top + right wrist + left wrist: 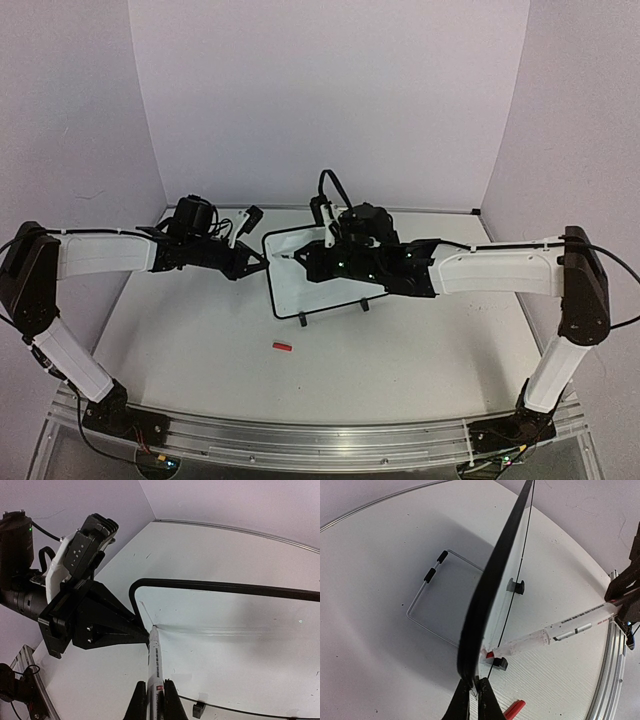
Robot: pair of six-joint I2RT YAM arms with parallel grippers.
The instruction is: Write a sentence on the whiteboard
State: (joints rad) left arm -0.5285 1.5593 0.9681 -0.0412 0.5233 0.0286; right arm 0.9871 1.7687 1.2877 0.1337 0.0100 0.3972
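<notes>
Where the whiteboard (290, 290) stands: mid worktop (430, 350), toward the far edge, upright on its two black clip feet (302, 320). The white face is turned toward the right arm.
Board, left wrist view: seen edgewise as a thin black frame line running up the picture, with both feet down on the worktop.
Left gripper (474, 699): closed, its fingers pinched on the board's black frame at the left edge. No gap shows between finger and frame.
Right gripper (152, 702): closed around the marker (155, 665), which sticks out forward between the fingers.
Marker: white barrel with dark print, and a red tip in the left wrist view.
Marker tip: touching the board face near the left edge, just beside the spot where the left gripper clamps the frame.
Marks on board: one thin dark line (146, 614) runs from the tip toward the rounded frame corner. Whether it is ink or a reflection cannot be told, and it is too slight to read.
Red cap (282, 347): lying flat on the worktop on the near side of the board, below its left foot and apart from it. Neither arm touches it.
</notes>
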